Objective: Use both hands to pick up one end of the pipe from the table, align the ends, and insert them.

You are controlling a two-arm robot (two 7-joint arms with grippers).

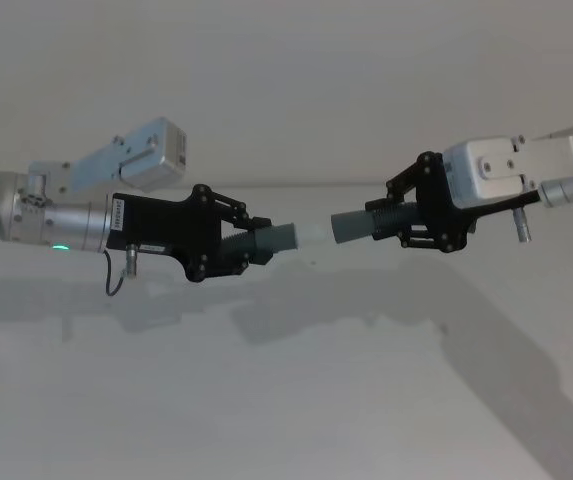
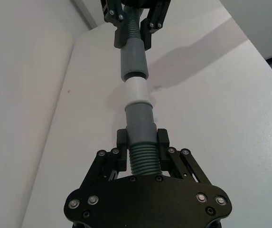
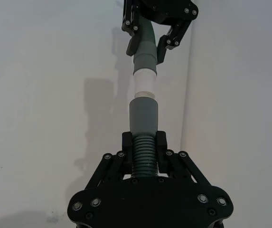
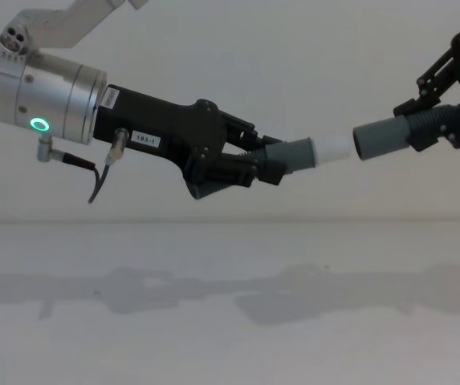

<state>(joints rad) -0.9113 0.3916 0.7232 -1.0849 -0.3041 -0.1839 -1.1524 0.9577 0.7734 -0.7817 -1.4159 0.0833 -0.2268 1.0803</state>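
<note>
Both pipe pieces hang above the white table [image 1: 266, 400]. My left gripper [image 1: 256, 245] is shut on the ribbed middle of the dark grey piece [image 1: 278, 240], whose white tip [image 1: 311, 235] points right. My right gripper [image 1: 406, 220] is shut on the ribs of the other grey piece [image 1: 356, 225], its open socket mouth facing left. The two pieces lie nearly in one line. In the chest view the white tip [image 4: 332, 149] is just short of the socket mouth [image 4: 358, 143]. From the left wrist view, the tip [image 2: 136, 91] sits right at the far piece [image 2: 133, 59].
The table's far edge [image 1: 296, 185] meets a pale wall behind the arms. Shadows of both arms fall on the table surface [image 4: 278, 301] below the pipe. The left wrist's green ring light [image 4: 39, 124] and thin cable [image 4: 97, 180] hang at the left.
</note>
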